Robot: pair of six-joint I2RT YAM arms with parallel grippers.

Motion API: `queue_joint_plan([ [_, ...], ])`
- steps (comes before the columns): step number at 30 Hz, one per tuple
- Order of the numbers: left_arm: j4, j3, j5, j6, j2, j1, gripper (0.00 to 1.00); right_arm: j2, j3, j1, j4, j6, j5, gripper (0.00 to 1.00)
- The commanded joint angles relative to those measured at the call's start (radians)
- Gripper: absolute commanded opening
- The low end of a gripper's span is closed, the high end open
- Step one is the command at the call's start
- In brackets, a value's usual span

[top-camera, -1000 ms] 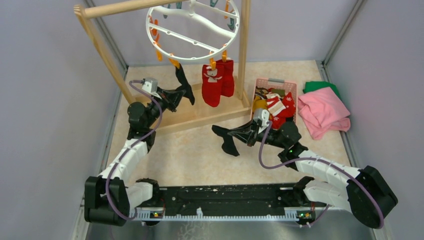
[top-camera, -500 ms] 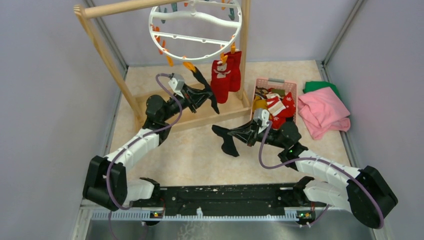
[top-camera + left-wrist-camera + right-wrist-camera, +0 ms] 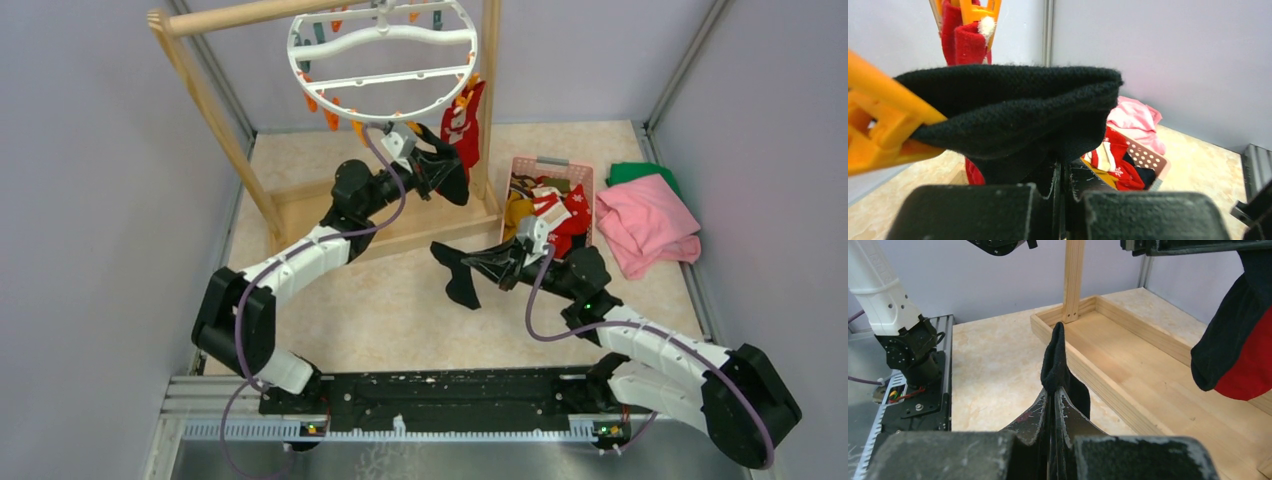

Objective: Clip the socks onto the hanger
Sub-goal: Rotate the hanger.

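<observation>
**Both arms grip a black sock, and the left one is up at the hanger.**

From above, your left fingers [image 3: 437, 168] are pinched shut on the raised black sock [image 3: 456, 186], just under the near rim of the hanger [image 3: 390, 78]. The hanger hangs on the wooden rack [image 3: 215, 110] at the far side, with a red sock [image 3: 465, 120] clipped on its right. Your right fingers [image 3: 487, 265] are clamped on the second black sock [image 3: 458, 282] above the table [image 3: 400, 310], near of the rack and left of the pink basket [image 3: 553, 162] holding more socks [image 3: 555, 210]. In your left wrist view, the raised sock's cuff spreads above the closed fingers. An orange clip [image 3: 883, 130] touches its left end, but you cannot tell whether it bites. In your right wrist view, the second sock stands folded between the closed fingers, with the rack's base beyond it.
</observation>
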Motion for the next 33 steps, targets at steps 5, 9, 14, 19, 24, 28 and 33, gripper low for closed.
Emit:
queue_joint_plan([
  [5, -0.072, 0.190, -0.193, 0.185, 0.111, -0.072, 0.00, -0.044, -0.024, -0.024, 0.012, -0.003, 0.081, 0.00],
  [9, -0.098, 0.263, -0.243, 0.215, 0.172, -0.093, 0.00, -0.055, -0.029, -0.033, -0.002, 0.002, 0.134, 0.00],
  [14, -0.129, 0.366, -0.307, 0.259, 0.253, -0.110, 0.00, -0.080, -0.047, -0.056, -0.010, 0.021, 0.214, 0.00],
  [19, -0.130, 0.420, -0.414, 0.259, 0.303, -0.128, 0.00, -0.118, -0.079, -0.084, 0.015, 0.050, 0.266, 0.00],
  [24, -0.139, 0.470, -0.540, 0.267, 0.349, -0.151, 0.00, -0.131, -0.092, -0.093, 0.026, 0.058, 0.284, 0.00],
  [28, -0.167, 0.523, -0.594, 0.278, 0.392, -0.163, 0.00, -0.125, -0.094, -0.094, 0.030, 0.062, 0.285, 0.00],
  [33, -0.156, 0.516, -0.593, 0.274, 0.395, -0.172, 0.10, -0.128, -0.100, -0.097, 0.033, 0.064, 0.287, 0.00],
])
